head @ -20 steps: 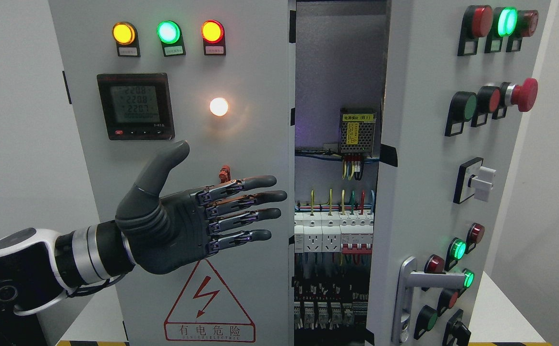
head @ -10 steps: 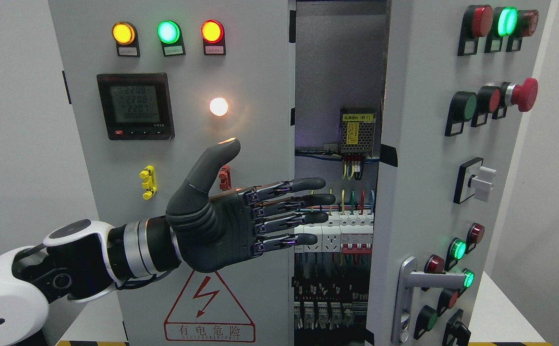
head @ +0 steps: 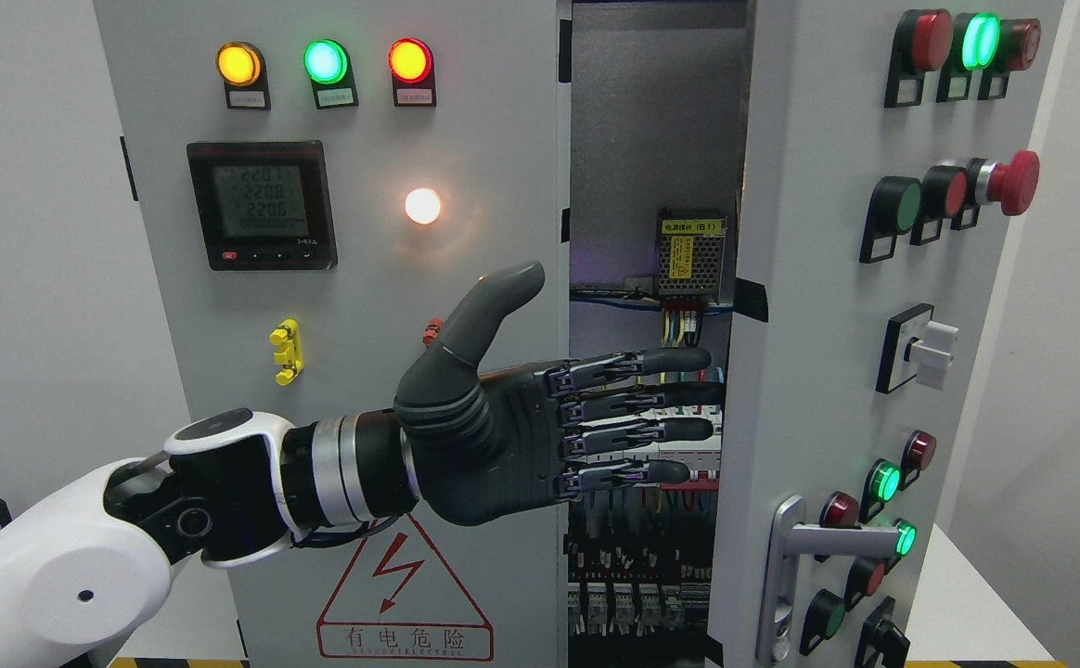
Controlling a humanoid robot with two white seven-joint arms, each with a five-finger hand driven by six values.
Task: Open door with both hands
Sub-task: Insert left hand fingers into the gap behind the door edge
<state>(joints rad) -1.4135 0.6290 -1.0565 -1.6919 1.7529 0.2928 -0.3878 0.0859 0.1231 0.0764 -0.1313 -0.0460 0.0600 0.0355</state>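
A grey electrical cabinet fills the view. Its left door [head: 364, 278] faces me closed, and its right door [head: 818, 306] is swung partly open, showing the wiring and breakers [head: 651, 520] in the gap. My left hand [head: 596, 408] reaches in from the lower left with fingers straight and thumb raised. Its fingertips [head: 698, 359] stretch across the gap and end just short of the right door's inner edge, holding nothing. The right door's silver lever handle [head: 804, 547] sits low on its face. My right hand is out of view.
The left door carries three lit indicator lamps [head: 325, 61], a digital meter [head: 260, 204], a white lamp [head: 423, 205] and a red warning triangle [head: 403, 594]. The right door is studded with push buttons, a red emergency stop [head: 1013, 183] and a rotary switch [head: 925, 348]. White walls flank the cabinet.
My left hand has moved to the right, from in front of the left door to across the gap, fingertips now near the right door's edge. Both doors stay as they were.
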